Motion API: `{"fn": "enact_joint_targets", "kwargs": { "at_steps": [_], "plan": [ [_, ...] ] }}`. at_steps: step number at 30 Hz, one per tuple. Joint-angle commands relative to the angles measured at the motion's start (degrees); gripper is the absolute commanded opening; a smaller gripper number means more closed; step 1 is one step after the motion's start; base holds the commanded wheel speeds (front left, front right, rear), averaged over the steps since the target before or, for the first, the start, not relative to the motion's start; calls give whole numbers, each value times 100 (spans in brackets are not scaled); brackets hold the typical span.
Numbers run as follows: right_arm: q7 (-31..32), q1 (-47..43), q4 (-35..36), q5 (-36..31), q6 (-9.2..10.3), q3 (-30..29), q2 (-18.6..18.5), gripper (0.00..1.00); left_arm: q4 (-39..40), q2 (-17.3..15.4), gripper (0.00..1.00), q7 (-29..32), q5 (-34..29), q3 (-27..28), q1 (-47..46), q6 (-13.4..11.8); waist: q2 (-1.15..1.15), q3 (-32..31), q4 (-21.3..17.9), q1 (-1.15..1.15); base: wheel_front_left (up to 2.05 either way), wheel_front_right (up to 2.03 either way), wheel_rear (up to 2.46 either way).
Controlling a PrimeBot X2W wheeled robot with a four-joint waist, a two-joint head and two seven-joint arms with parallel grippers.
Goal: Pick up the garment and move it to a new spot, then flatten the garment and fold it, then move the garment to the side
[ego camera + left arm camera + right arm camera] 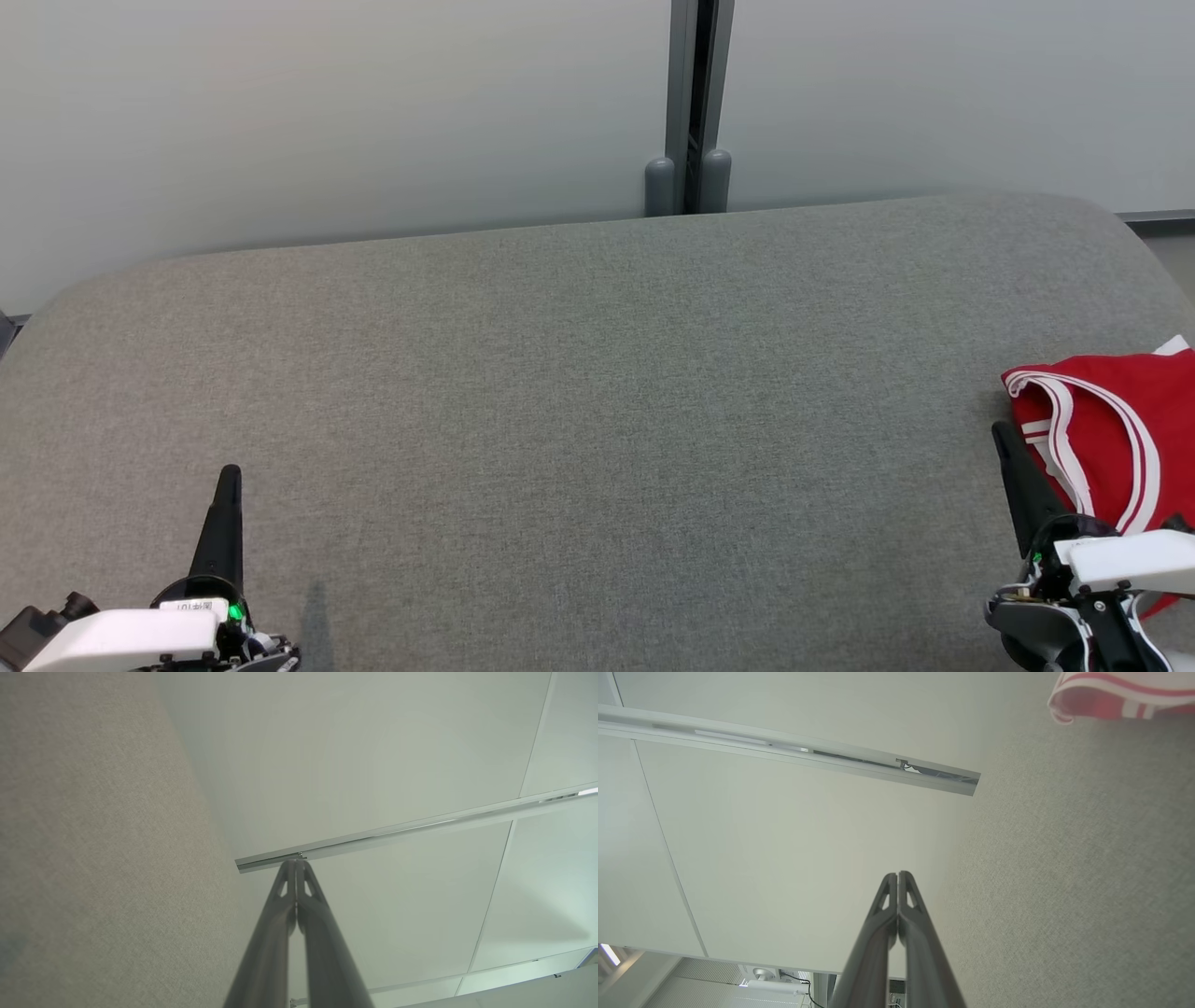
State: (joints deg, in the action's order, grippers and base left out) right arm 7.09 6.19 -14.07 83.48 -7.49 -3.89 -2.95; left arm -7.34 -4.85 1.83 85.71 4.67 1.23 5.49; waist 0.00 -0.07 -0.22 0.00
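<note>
At the lower left of the head view, the left fingers (225,532) are seen pressed together with nothing held, pointing up over the grey cloth-covered worktop (597,373). The wide middle of the worktop is bare cloth, and behind it a pale wall is split by a grey post (698,112). At the lower right, the right fingers (1022,485) are likewise closed and empty, just beside the garment (1111,420). The garment is red with white striped trim. It lies on the worktop at its far right edge, partly cut off by the frame and partly hidden by the right arm.

How far the task has gone cannot be settled. The scene would fit a garment waiting at the edge to be picked up. It would equally fit one that has been folded and set aside. Layers can be made out along the striped edge, but whether it is a tidy fold or a loose bunch cannot be told.

The layout of both arms and the garment is given by the head view. The closure is settled in the wrist views. In the left wrist view the left fingers (273,942) meet at their tips against the wall, with grey cloth alongside. In the right wrist view the right fingers (920,942) meet in the same way. A rolled hem of the garment (1120,695) is caught at that view's top right corner, well apart from the tips.
</note>
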Motion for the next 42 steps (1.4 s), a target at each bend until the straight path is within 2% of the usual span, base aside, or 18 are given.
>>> {"fn": "enact_joint_targets", "kwargs": {
  "at_steps": [1,20,42],
  "plan": [
    [51,90,-20,148,-1,-28,-38,0,-3,-6,0,25,115,55,-132,44,0,2,2,0,0,0,0],
    [162,211,-192,935,1,-62,-28,0,-127,131,0,159,801,248,-217,225,0,31,24,0,0,0,0],
    [164,217,-193,907,1,-74,-17,0,-127,154,0,174,771,274,-219,228,0,32,24,0,0,0,0]
  ]
}}
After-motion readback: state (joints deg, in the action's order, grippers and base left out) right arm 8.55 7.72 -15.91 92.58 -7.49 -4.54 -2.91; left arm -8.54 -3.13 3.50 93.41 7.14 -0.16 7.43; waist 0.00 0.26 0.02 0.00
